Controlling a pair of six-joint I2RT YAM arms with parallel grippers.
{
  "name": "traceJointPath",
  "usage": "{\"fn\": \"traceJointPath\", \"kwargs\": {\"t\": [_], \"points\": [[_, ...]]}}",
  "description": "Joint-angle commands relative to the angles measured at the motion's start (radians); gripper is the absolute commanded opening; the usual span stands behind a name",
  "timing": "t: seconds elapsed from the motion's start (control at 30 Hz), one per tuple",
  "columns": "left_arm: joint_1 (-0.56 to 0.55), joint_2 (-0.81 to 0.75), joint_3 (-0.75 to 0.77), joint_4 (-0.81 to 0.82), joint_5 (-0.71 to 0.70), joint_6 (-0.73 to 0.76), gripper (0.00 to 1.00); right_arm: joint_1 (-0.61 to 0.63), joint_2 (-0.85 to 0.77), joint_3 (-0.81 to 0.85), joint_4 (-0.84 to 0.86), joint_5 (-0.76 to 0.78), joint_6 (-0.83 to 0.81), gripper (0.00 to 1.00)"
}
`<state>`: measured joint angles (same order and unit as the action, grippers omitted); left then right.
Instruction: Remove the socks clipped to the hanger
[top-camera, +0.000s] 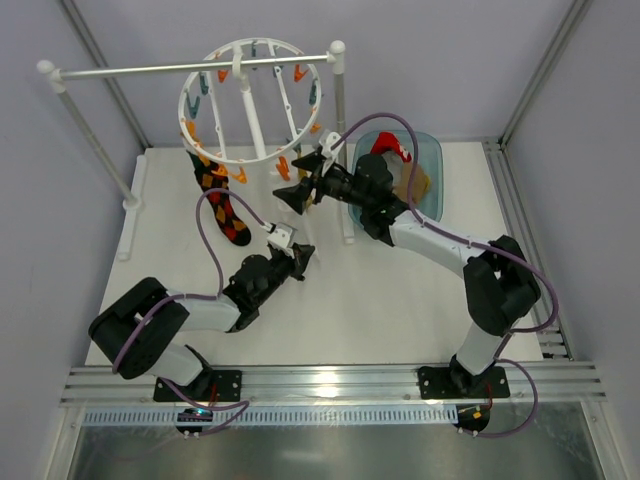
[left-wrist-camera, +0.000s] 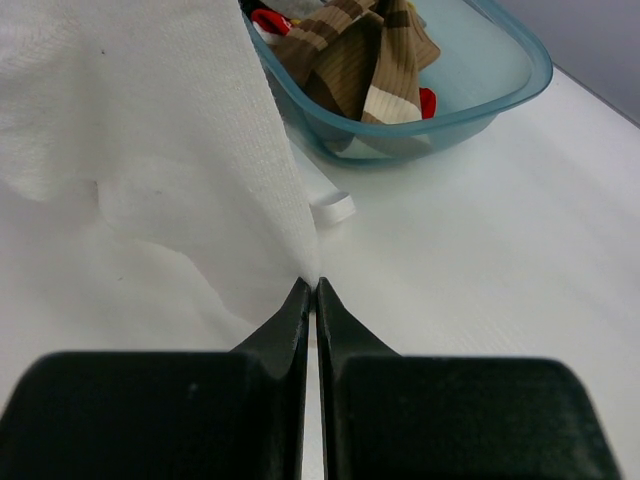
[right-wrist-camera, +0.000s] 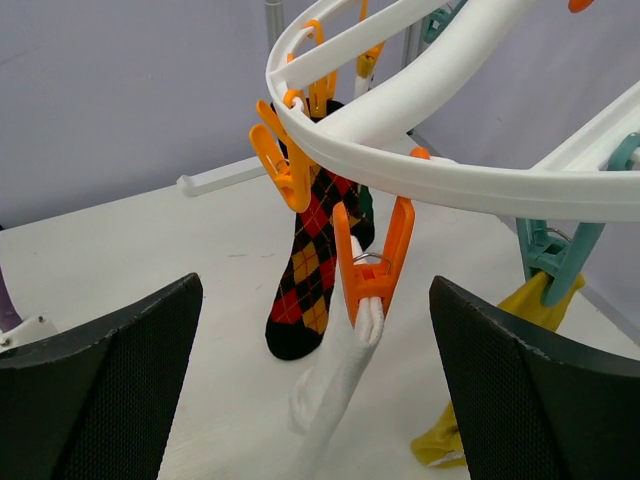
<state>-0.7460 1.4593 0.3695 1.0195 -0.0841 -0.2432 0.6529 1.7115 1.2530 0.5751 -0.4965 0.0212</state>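
Observation:
The white round hanger (top-camera: 250, 100) hangs from a rail at the back left; its rim (right-wrist-camera: 450, 180) crosses the right wrist view. An orange clip (right-wrist-camera: 370, 270) on that rim holds a white sock (right-wrist-camera: 340, 390). My right gripper (right-wrist-camera: 315, 285) is open, one finger on each side of the clip, touching nothing. My left gripper (left-wrist-camera: 310, 285) is shut on the lower end of the white sock (left-wrist-camera: 150, 130). A dark argyle sock (right-wrist-camera: 315, 270) and a yellow sock (right-wrist-camera: 480, 420) also hang from clips. In the top view the right gripper (top-camera: 292, 192) is just under the hanger, and the left gripper (top-camera: 303, 252) is below it.
A teal basin (top-camera: 425, 160) at the back right holds brown striped socks (left-wrist-camera: 370, 60) and something red. The white rail stand (top-camera: 90, 140) with two posts carries the hanger. The argyle sock (top-camera: 222, 205) hangs above the table left of the grippers.

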Motion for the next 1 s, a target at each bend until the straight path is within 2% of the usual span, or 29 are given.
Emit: {"fn": "traceJointPath", "kwargs": {"t": [0.0,0.13,0.23,0.43,0.63,0.97], "points": [[-0.006,-0.001,-0.001,0.016,0.012,0.016,0.00,0.007,0.025,0.055,0.089,0.007,0.000,0.94],[-0.004,0.004,0.000,0.017,0.018,0.016,0.00,0.007,0.050,0.074,0.101,0.004,0.006,0.91],[-0.004,0.010,0.003,0.019,0.020,0.016,0.00,0.005,0.050,0.056,0.152,0.004,0.022,0.80],[-0.004,0.029,0.013,0.019,0.029,0.013,0.00,0.007,0.045,0.011,0.259,0.004,0.054,0.70],[-0.004,0.036,0.016,0.019,0.033,0.012,0.00,0.005,0.069,0.040,0.241,0.009,0.063,0.68],[-0.006,0.044,0.019,0.021,0.040,0.013,0.00,0.008,0.105,0.085,0.216,0.015,0.066,0.60]]}}
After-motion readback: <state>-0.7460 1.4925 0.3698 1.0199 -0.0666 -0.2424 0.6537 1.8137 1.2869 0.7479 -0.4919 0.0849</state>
